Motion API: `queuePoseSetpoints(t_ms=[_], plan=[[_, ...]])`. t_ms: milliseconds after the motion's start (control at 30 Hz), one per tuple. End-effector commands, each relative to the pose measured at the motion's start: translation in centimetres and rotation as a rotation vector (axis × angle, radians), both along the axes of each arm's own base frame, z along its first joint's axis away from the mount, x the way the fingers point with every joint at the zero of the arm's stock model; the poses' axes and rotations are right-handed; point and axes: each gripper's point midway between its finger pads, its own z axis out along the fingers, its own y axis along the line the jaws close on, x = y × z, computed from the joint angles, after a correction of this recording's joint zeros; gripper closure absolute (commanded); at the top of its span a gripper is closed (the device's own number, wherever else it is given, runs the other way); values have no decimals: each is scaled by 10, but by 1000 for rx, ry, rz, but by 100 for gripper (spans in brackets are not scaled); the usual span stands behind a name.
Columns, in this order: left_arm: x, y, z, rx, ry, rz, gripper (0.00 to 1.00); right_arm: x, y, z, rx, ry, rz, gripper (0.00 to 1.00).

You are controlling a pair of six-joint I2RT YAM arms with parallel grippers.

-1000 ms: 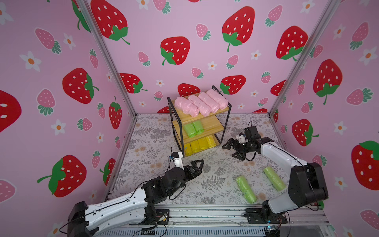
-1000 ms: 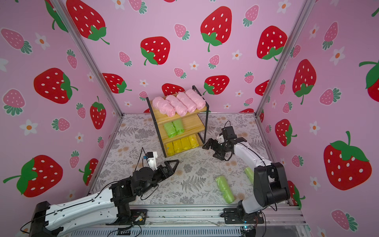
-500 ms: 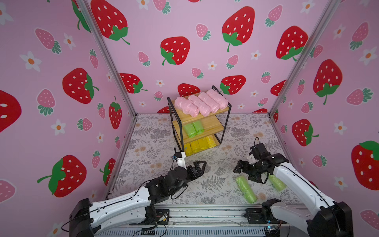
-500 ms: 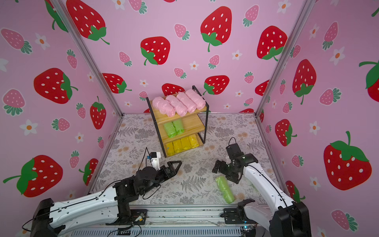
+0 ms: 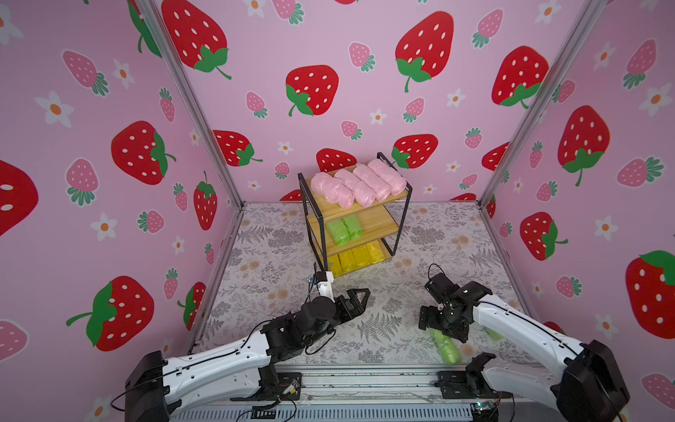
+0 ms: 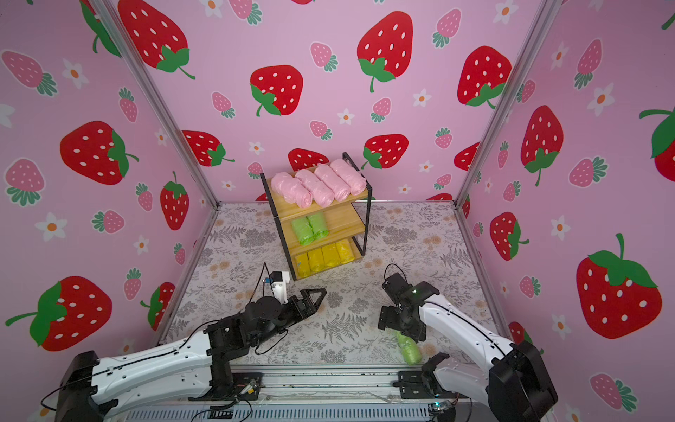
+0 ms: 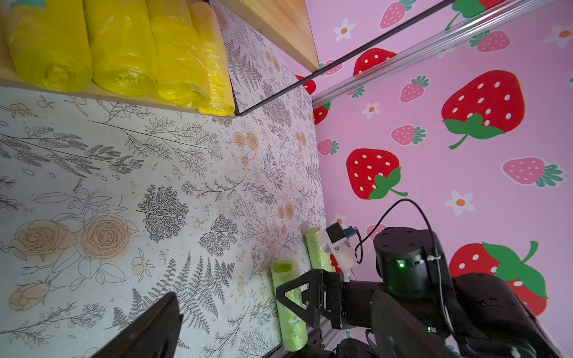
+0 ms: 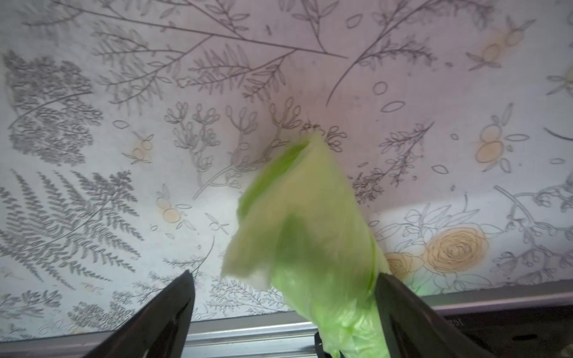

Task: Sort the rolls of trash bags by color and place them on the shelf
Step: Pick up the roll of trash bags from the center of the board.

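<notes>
Right gripper (image 8: 283, 276) — jaws spread, not closed — straddles a green roll (image 8: 304, 201) well in front of the shelf (image 5: 380, 219); left gripper (image 5: 359, 292) hangs open and empty nearer the shelf

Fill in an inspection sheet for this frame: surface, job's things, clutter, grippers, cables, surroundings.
Surface: floral-print mat, flat, no spills seen.
Job's things: shelf holds four pink rolls on top, two green rolls in the middle and four yellow rolls at the bottom. One loose green roll lies on the mat; a second loose green roll lies beside it, mostly hidden by the right arm in both top views.
Clutter: nothing seen.
Grippers: left gripper open, empty, over the mat; right gripper open, jaws astride the first loose roll.
Cables: black wrist lead loops free; left-arm lead hangs slack; no snag seen.
Surroundings: strawberry-print walls, aluminium posts, front rail.
</notes>
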Motion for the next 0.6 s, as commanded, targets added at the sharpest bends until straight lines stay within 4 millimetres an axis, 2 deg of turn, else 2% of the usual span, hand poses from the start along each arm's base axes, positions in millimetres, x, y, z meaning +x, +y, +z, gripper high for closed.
queuePoseSetpoints(t_ms=[0, 267, 567], plan=[[2, -4, 21, -44, -22, -6, 0, -12, -12, -4, -69, 24, -17, 5], [2, -9, 19, -37, -14, -21, 0, -23, -11, -7, -101, 56, 18, 6], [2, -16, 18, -29, -6, -35, 0, -31, -22, 10, -172, 34, 12, 4]])
